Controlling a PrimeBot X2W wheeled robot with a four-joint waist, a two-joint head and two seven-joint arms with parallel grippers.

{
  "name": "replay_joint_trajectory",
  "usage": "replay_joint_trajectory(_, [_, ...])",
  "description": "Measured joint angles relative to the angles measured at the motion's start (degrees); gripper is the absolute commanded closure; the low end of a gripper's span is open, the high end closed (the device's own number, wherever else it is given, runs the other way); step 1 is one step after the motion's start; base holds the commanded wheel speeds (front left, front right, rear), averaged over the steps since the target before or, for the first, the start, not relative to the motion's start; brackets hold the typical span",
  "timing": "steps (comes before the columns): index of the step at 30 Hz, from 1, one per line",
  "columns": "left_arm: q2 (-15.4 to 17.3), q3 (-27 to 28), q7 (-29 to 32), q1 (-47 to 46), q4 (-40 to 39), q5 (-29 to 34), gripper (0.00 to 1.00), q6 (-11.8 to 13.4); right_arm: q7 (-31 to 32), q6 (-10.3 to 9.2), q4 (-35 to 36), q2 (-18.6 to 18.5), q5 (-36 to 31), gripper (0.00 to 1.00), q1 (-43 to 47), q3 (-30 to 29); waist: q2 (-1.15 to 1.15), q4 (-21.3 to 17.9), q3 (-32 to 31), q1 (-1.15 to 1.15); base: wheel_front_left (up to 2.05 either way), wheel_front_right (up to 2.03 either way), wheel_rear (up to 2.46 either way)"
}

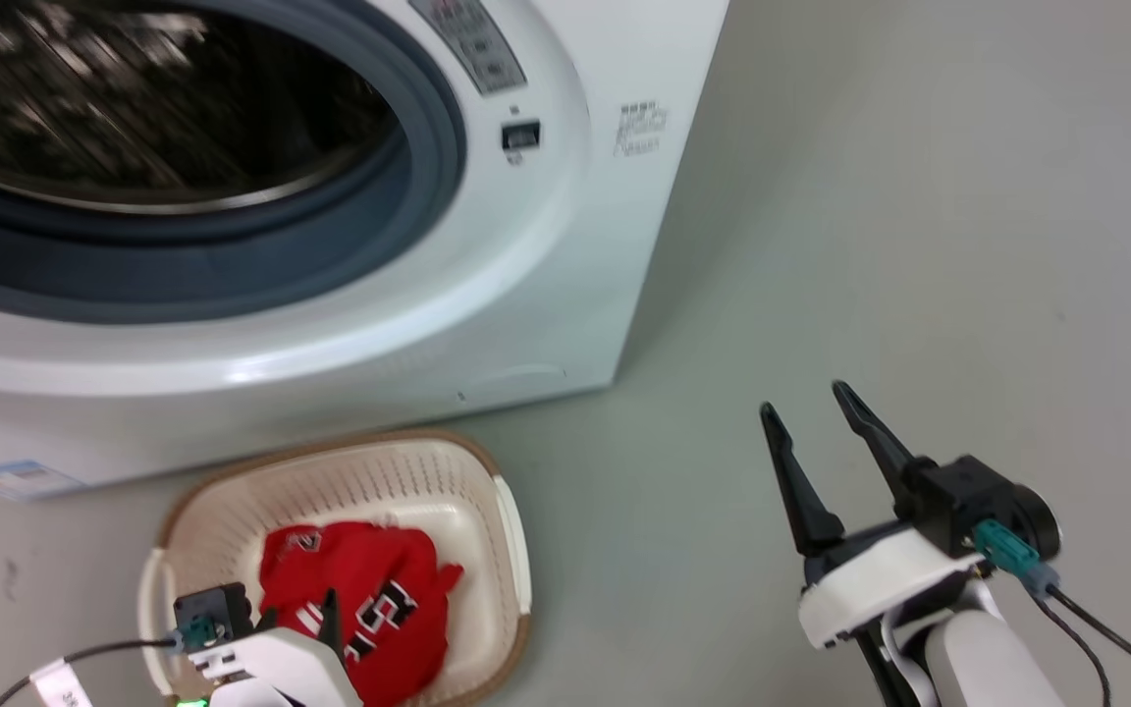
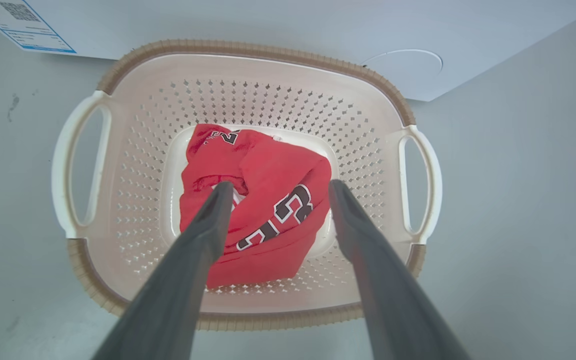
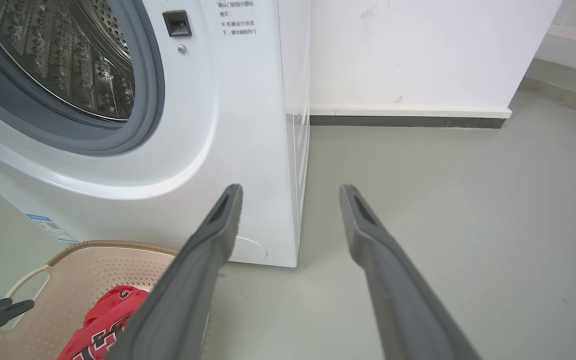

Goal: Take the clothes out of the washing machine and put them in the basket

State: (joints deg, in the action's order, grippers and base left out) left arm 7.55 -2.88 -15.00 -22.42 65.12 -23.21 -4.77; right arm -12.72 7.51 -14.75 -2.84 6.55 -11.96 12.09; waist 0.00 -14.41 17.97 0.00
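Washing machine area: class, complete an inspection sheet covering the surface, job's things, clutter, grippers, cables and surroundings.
Surface: grey floor, faint marks.
Job's things: red clothes lie in the basket; washing machine porthole open, no clothes in the visible part of the drum.
Clutter: nothing seen.
Grippers: left gripper open over the clothes; right gripper open over the floor.
Cables: black cables at both wrists.
Surroundings: white wall, dark skirting.
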Motion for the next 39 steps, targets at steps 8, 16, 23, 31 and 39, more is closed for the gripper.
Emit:
replay_joint_trajectory(8, [-2.11,3.63,-0.07,9.16,-17.27,4.15,0.00,2.36,1.80,0.00,2.09,-0.03,-1.74,0.00,4.49,-2.81,0.00,3.36,-8.77,-0.01,0.00,0.00,0.00])
replay_joint_trajectory(16, [-3.23,5.54,-0.07,14.60,-33.98,10.92,0.00,3.71,3.56,0.00,5.13,0.00,-2.53,0.00,7.44,-4.12,0.00,6.62,-14.27,-0.01,0.00,0.00,0.00])
replay_joint_trajectory(23, [-3.42,6.27,-0.07,17.03,-46.77,15.90,0.00,3.88,5.21,0.00,7.77,-0.02,-3.55,0.00,9.54,-5.88,0.00,8.05,-17.54,-0.02,0.00,0.00,0.00])
replay_joint_trajectory(31, [-3.28,6.08,-0.07,19.71,-55.73,18.52,0.00,3.78,6.26,0.00,9.32,-0.02,-4.21,0.00,11.58,-6.64,0.00,8.85,-19.02,-0.01,0.00,0.00,0.00])
replay_joint_trajectory(39, [-3.41,5.25,-0.07,24.03,-58.61,18.94,0.00,3.79,7.27,0.00,10.27,-0.02,-4.61,0.00,13.34,-6.89,0.00,8.33,-20.52,-0.01,0.00,0.00,0.00])
